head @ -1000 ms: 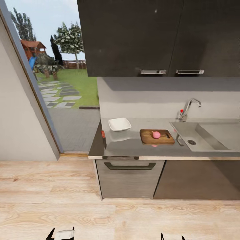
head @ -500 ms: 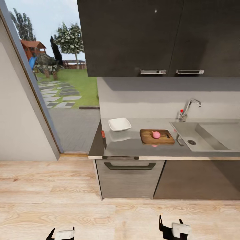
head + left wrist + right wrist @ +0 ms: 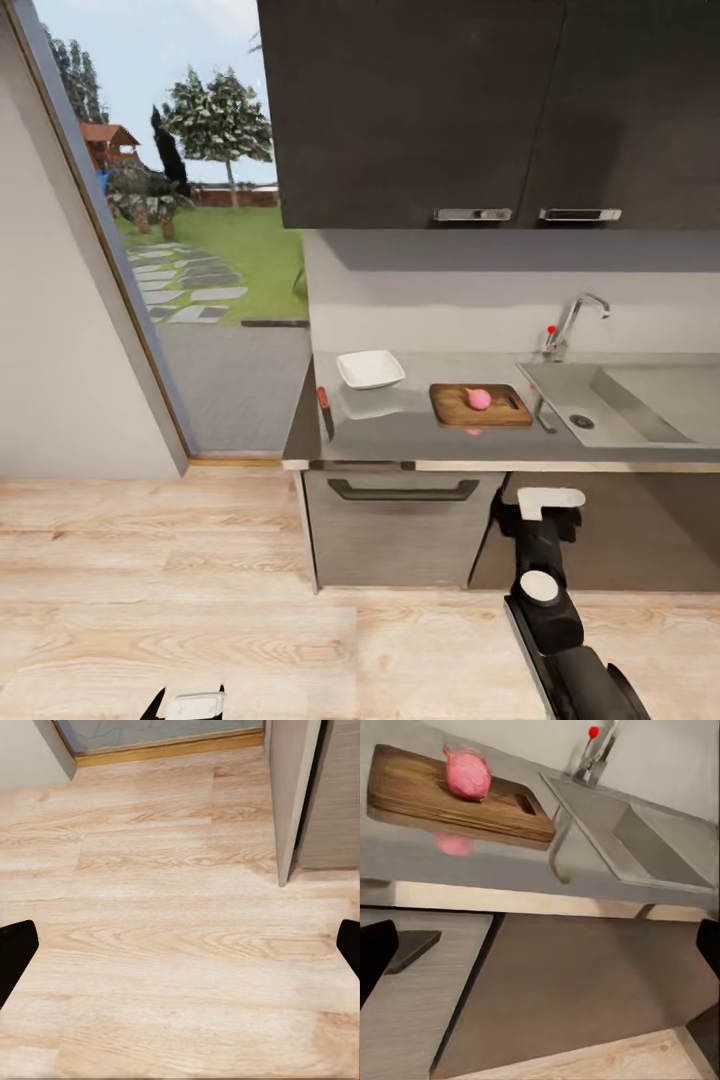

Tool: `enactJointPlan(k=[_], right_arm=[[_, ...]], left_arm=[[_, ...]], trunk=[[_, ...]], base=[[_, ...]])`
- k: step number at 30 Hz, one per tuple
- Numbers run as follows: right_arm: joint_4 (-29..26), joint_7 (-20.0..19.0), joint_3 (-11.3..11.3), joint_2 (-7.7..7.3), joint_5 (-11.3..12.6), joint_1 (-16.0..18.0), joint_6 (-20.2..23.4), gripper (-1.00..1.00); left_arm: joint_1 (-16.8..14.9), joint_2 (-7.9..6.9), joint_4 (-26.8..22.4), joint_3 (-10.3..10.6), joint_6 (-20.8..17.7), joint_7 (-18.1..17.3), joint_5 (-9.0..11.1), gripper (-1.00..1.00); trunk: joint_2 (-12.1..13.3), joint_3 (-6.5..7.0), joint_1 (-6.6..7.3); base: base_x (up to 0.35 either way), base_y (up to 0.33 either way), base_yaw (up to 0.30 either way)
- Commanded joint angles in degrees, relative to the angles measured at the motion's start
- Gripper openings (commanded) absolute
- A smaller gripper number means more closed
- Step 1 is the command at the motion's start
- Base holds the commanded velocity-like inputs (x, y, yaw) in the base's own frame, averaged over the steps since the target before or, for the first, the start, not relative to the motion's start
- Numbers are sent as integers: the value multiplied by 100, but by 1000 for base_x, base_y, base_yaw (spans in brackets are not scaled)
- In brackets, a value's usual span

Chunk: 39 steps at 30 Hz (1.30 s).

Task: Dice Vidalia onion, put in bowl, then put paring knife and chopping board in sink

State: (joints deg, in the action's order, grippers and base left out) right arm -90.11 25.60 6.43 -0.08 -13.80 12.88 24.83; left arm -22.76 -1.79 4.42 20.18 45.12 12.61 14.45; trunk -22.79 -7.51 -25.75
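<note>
- The pale plank wooden floor (image 3: pixel 200 600) fills the lower half of the head view, with an open doorway at the left onto a green garden with trees (image 3: pixel 215 120).
- Dark wall cabinets (image 3: pixel 480 110) with two steel handles span the upper right of the head view.
- The long glossy grey worktop (image 3: pixel 400 435) runs across the middle right of the head view, above grey cabinet fronts, one with a dark handle.
- The rectangular grey steel sink (image 3: pixel 610 400) lies at the right end of the worktop, its round drain visible and a curved steel tap (image 3: pixel 575 320) with a red knob behind it.
- The right arm rises from the lower right of the head view; its claw (image 3: pixel 550 498) sits just below the worktop's front edge, and in the right wrist view its dark fingertips (image 3: pixel 375 952) stand far apart at both frame edges, released and holding nothing.
- The dark brown wooden chopping board (image 3: pixel 480 405) with a slot hole lies on the worktop just left of the sink.
- The shallow white squarish bowl (image 3: pixel 371 369) sits on the worktop left of the board, apart from it.
- The left claw (image 3: pixel 190 705) shows at the bottom edge of the head view; the left wrist view shows its fingertips (image 3: pixel 15 952) spread wide over the floor, empty.
- The small round pale-pink Vidalia onion (image 3: pixel 479 399) rests on the board, near its middle (image 3: pixel 467 775).
- A small red-handled paring knife (image 3: pixel 324 404) lies at the worktop's left edge, left of the bowl.
</note>
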Motion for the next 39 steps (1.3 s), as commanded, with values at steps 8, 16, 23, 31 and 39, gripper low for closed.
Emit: enactJointPlan(k=[8, 16, 23, 31, 39], right_arm=[[-205, 52, 13, 62, -467, 1373, 1426, 100], [-1, 15, 22, 256, -487, 2913, 2494, 100], [1476, -11, 44, 518, -489, 4585, 2926, 100], [3596, -1758, 362, 538, -511, 6596, 2965, 100], [3461, -5409, 1696, 230, -1401, 6901, 2906, 100]], left_arm=[[-9, 11, 15, 50, -11, 13, 34, 100], [-9, 14, 15, 49, -18, 13, 32, 100], [-9, 20, 15, 50, -18, 13, 32, 100], [-9, 6, 15, 47, -14, 14, 34, 100], [-9, 18, 12, 48, -12, 9, 32, 100]], trunk=[[-13, -13, -3], [-13, -13, -3], [-13, -13, -3], [-13, -13, -3], [-13, -13, -3]], base=[[-11, 11, 0], [-1, 1, 0], [0, 0, 0], [0, 0, 0], [0, 0, 0]])
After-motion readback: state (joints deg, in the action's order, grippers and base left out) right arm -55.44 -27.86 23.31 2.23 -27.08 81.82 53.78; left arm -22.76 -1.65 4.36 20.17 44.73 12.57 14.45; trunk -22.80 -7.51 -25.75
